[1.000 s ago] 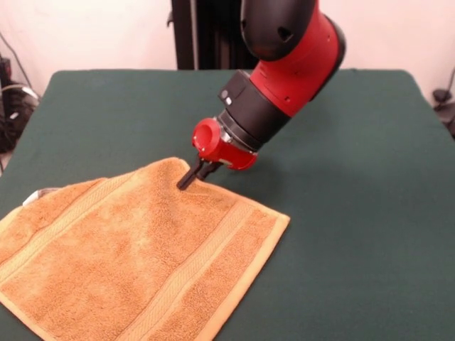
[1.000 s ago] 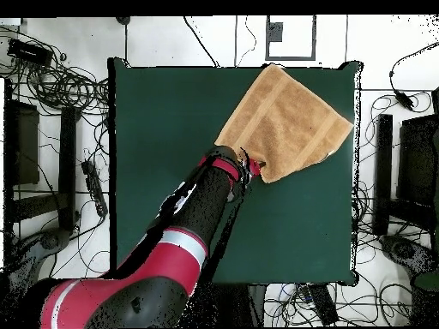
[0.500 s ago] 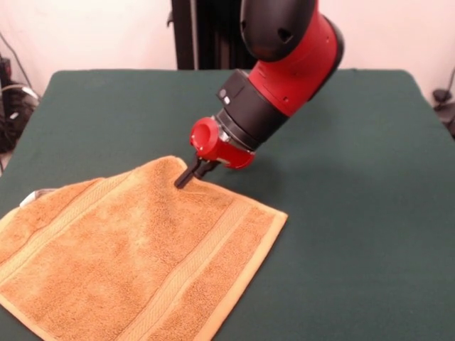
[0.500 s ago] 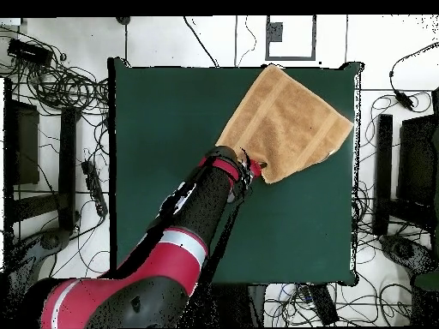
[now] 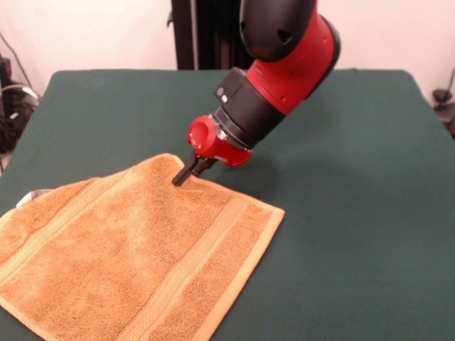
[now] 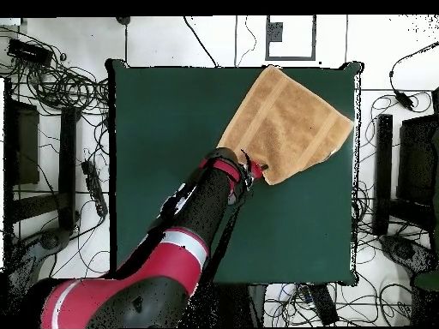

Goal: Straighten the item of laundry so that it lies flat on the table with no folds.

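Gripper point(image 5: 183, 175) tip down on the towel's point(image 5: 128, 256) far edge (jaws' opening indiscernible), green table point(image 5: 355, 177) beneath.

Nubby terry towel point(image 5: 128, 256) on matt cloth table point(image 5: 355, 177).

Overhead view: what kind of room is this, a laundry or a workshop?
Probably a robotics lab. A red and black arm works a towel on a green-covered table, with loose cables over the floor around it.

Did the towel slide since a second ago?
Yes. In the front view the towel's right corner has slid slightly left and away from the table's right edge, dragged by the gripper.
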